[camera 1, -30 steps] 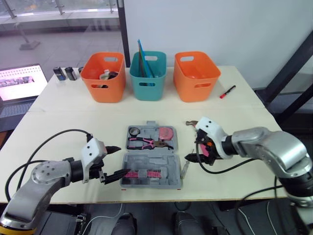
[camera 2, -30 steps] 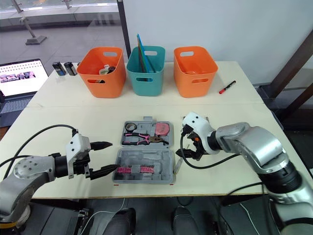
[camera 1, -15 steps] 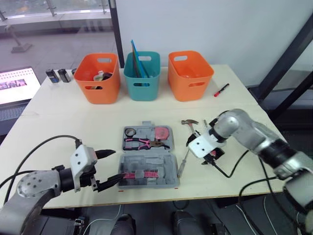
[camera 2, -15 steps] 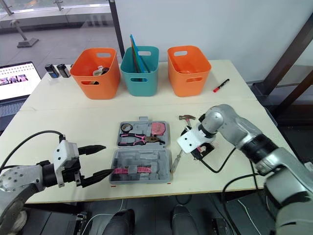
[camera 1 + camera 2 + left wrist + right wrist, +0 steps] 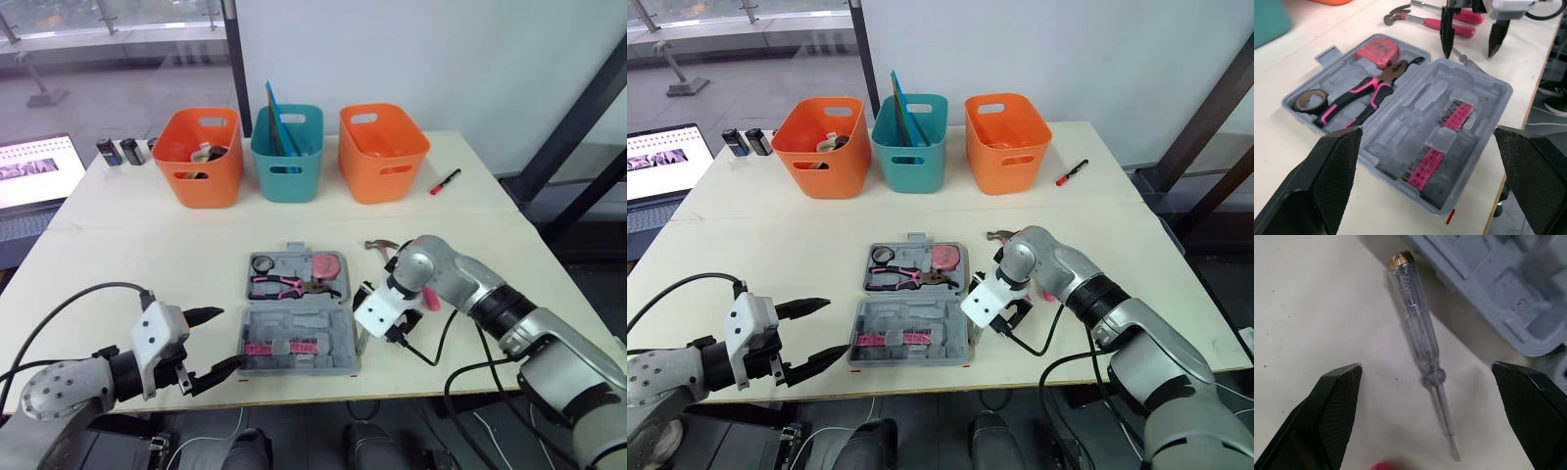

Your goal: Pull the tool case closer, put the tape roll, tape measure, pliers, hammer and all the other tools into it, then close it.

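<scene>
Right claw [image 5: 1425,367] spread wide over a clear screwdriver [image 5: 1418,333], plain in its wrist view, lying on the table [image 5: 1312,308] just beside the open case [image 5: 328,328]; left claw [image 5: 227,338] gapes nearby.

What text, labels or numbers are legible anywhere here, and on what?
No text can be read in any view.
Open laptop screen at the table's left edge: shows images and lines, too small to read.
Two small dark upright objects beside it: any marking is too small to read.
Pink tape measure in the grey plastic tool case: face blurred, no print readable.
</scene>
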You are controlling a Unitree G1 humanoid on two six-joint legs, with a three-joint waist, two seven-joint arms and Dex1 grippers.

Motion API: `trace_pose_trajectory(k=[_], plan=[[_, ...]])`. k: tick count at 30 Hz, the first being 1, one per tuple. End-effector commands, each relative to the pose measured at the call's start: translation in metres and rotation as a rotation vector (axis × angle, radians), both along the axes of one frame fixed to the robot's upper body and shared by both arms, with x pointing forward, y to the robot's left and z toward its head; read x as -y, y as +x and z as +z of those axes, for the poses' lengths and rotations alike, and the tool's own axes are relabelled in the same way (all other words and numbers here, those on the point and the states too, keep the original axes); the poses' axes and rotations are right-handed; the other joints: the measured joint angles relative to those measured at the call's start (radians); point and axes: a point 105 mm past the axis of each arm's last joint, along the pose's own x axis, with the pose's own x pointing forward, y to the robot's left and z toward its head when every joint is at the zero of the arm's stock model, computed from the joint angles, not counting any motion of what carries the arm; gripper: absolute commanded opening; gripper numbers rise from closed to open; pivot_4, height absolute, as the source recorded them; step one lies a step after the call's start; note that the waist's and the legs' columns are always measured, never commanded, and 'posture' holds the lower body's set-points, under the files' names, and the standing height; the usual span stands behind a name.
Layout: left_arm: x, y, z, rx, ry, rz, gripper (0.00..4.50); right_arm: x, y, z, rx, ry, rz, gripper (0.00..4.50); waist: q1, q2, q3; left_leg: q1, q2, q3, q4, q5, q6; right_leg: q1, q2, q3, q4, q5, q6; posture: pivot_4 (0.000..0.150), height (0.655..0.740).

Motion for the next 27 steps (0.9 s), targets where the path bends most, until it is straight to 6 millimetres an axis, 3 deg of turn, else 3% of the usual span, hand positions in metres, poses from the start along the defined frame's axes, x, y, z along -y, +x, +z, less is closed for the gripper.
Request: trace_pose_trajectory(k=[1,8,16,21,23,27], plan=[[0.002,-0.001,0.009,0.045,0.015,-0.001,4.5,-0.005,0.002,-0.001,0.01,-0.011,0.013,3.26,0.0,0.0,0.0,0.0,0.0,0.0,0.0,0.0,0.0,0.0,0.0,0.0,0.0,0.0,0.0,0.15,0.74],[0.002,0.002,0.007,0.041,0.025,-0.004,4.5,-0.011,0.001,-0.008,0.039,-0.059,0.108,0.03,-0.003,-0.001,-0.001,0.003,0.0,0.0,0.001,0.0,0.0,0.001,0.001,0.001,0.004,0.0,0.0,0.15,0.74],[0.003,0.006,0.007,0.044,0.027,-0.013,4.5,-0.007,-0.003,0.006,0.073,-0.076,0.219,0.03,-0.003,-0.002,-0.001,0.006,0.0,0.0,0.002,0.001,-0.001,0.001,0.001,0.003,0.009,-0.001,0.0,0.15,0.74],[0.0,0.006,0.006,0.036,0.032,-0.02,4.5,-0.007,-0.023,0.047,0.107,-0.035,0.373,0.03,0.001,-0.001,0.0,0.003,0.0,0.001,0.001,0.001,-0.001,-0.001,0.001,0.004,0.01,-0.001,0.001,0.15,0.74],[-0.001,0.008,0.006,0.036,0.037,-0.027,4.5,-0.009,-0.028,0.062,0.085,0.045,0.285,0.03,0.001,-0.001,0.0,0.004,0.0,0.001,0.001,0.001,-0.001,-0.001,0.001,0.004,0.01,-0.002,0.002,0.15,0.74],[0.0,0.011,0.007,0.039,0.04,-0.038,4.5,-0.023,-0.028,0.091,-0.027,0.347,-0.098,0.03,0.0,-0.001,-0.001,0.004,0.0,0.001,0.002,0.001,-0.001,-0.001,0.001,0.005,0.011,-0.001,0.001,0.15,0.74]])
